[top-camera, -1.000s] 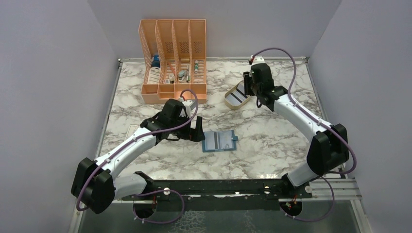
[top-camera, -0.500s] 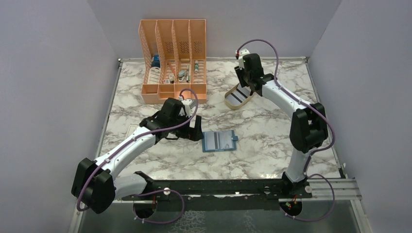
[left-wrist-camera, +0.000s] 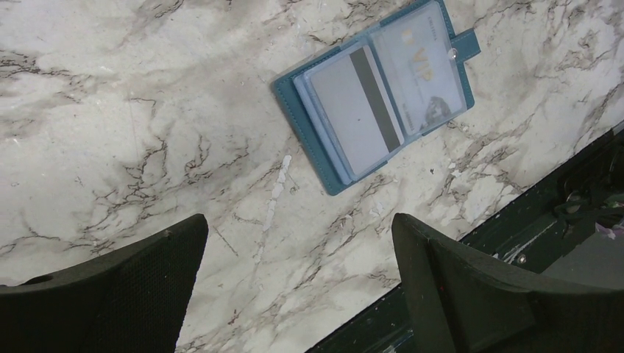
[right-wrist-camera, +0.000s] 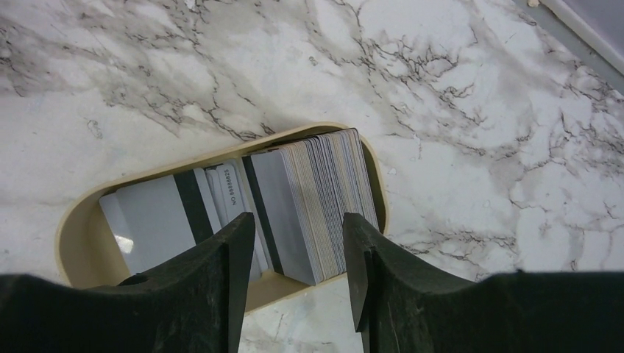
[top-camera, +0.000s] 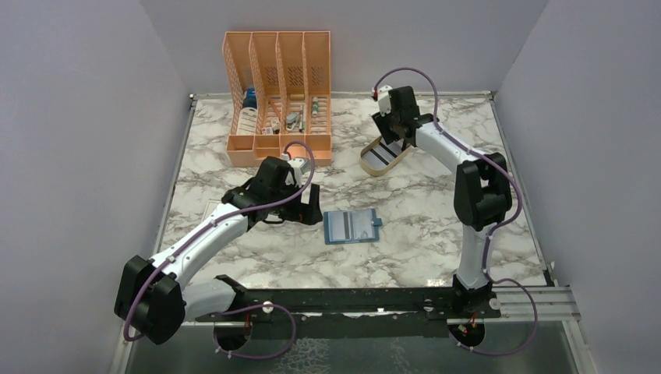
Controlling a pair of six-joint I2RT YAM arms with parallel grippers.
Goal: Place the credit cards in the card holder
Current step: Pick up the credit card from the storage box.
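Hovering left gripper [top-camera: 310,214]: released, its jaws spread wide over bare marble, low above the table [top-camera: 421,234] and just left of the card holder; nothing sits between its fingers [left-wrist-camera: 471,294].
Card holder [top-camera: 351,227]: the teal wallet lies opened flat near the middle of the table, clear of both grippers. In the left wrist view [left-wrist-camera: 375,95] its left sleeve shows a grey card with a dark stripe and its right sleeve a pale grey card marked VIP in gold, with the snap tab poking out at the right edge.
Right arm: reaches far across to the back right part of the table.
Right gripper [top-camera: 390,139]: loose, jaws part-way apart and pointing down over the tray; in its own wrist view [right-wrist-camera: 298,220] the gap frames the edge of the card stack, and I cannot tell whether a fingertip touches it.
Credit cards [right-wrist-camera: 309,198]: a fanned stack leaning in the right half of the beige oval tray [right-wrist-camera: 73,235], with more grey, dark-striped cards lying flatter in its left half.
Orange file rack [top-camera: 277,93]: stands at the far edge, left of the tray, with small items in its slots.
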